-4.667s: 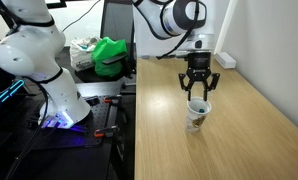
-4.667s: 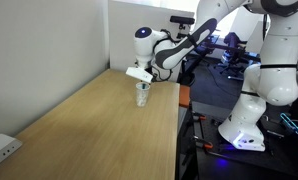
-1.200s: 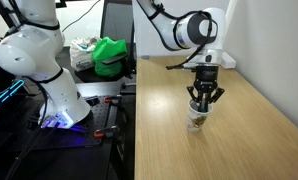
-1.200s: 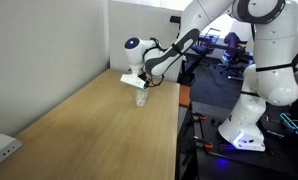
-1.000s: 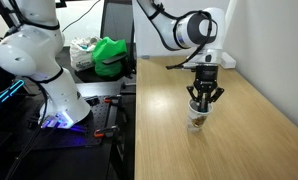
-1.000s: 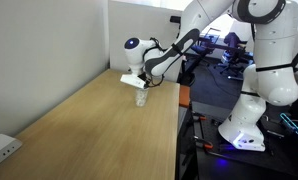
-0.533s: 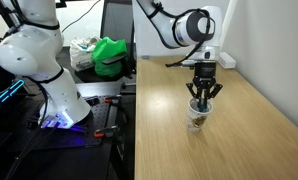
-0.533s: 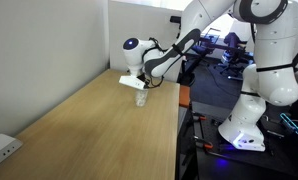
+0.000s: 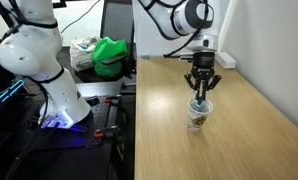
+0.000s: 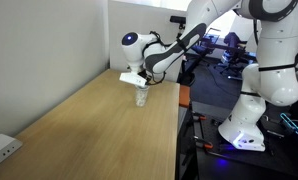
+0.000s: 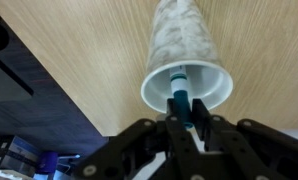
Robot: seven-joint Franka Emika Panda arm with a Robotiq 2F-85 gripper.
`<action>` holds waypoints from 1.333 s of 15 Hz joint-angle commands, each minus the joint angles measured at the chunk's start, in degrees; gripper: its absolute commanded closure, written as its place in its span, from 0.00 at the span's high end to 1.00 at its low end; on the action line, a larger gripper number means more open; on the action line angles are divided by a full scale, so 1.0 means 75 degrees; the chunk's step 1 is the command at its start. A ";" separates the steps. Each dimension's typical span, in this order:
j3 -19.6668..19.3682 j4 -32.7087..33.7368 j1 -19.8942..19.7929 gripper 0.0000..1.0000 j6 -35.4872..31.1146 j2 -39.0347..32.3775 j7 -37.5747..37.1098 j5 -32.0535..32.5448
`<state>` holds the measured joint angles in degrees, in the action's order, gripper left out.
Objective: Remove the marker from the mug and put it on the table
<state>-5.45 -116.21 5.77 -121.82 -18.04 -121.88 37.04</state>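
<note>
The white mug (image 9: pixel 196 116) with a greenish-brown pattern stands upright on the light wood table (image 9: pixel 239 130), near its edge. It also shows in the other exterior view (image 10: pixel 142 96) and in the wrist view (image 11: pixel 185 60). The marker (image 11: pixel 178 88), a thin teal stick, rises out of the mug's mouth. My gripper (image 11: pixel 179 112) is directly above the mug and shut on the marker's upper end. In an exterior view the gripper (image 9: pixel 199 95) hangs just over the mug's rim, and the marker is too thin to make out there.
A dark cluttered desk lies beside the table, with a green object (image 9: pixel 110 55) behind it. The white base of my arm (image 9: pixel 34 55) stands there. A white power strip (image 10: pixel 1 150) sits at the table's corner. Light wood surface spreads around the mug.
My gripper has risen a little above the mug since a second ago, with the marker held in it. The mug has stayed in place.
</note>
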 commanded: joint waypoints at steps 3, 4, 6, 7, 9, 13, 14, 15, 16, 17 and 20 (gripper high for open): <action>0.0158 -0.0331 0.0094 0.05 0.0916 0.0934 -0.0004 0.0157; 0.0185 -0.0360 0.0102 0.05 0.1022 0.1062 -0.0073 0.0230; 0.0274 -0.0469 0.0096 0.05 0.1164 0.1395 -0.0116 0.0375; 0.0329 -0.0516 0.0083 0.05 0.1228 0.1546 -0.0141 0.0429; 0.0450 -0.0654 0.0062 0.05 0.1344 0.1905 -0.0199 0.0590; 0.0714 -0.0980 0.0010 0.05 0.1294 0.2594 -0.0287 0.0821; 0.0784 -0.1081 0.0002 0.05 0.1216 0.2758 -0.0369 0.0874; 0.0852 -0.1138 -0.0008 0.05 0.1199 0.2880 -0.0405 0.0880; 0.0926 -0.1203 -0.0010 0.05 0.1131 0.2993 -0.0446 0.0890; 0.0991 -0.1261 -0.0019 0.05 0.1054 0.3088 -0.0445 0.0839; 0.1188 -0.1335 -0.0007 0.05 0.0840 0.3193 -0.0380 0.0694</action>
<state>1.88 -123.85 6.26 -113.20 3.54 -123.30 42.51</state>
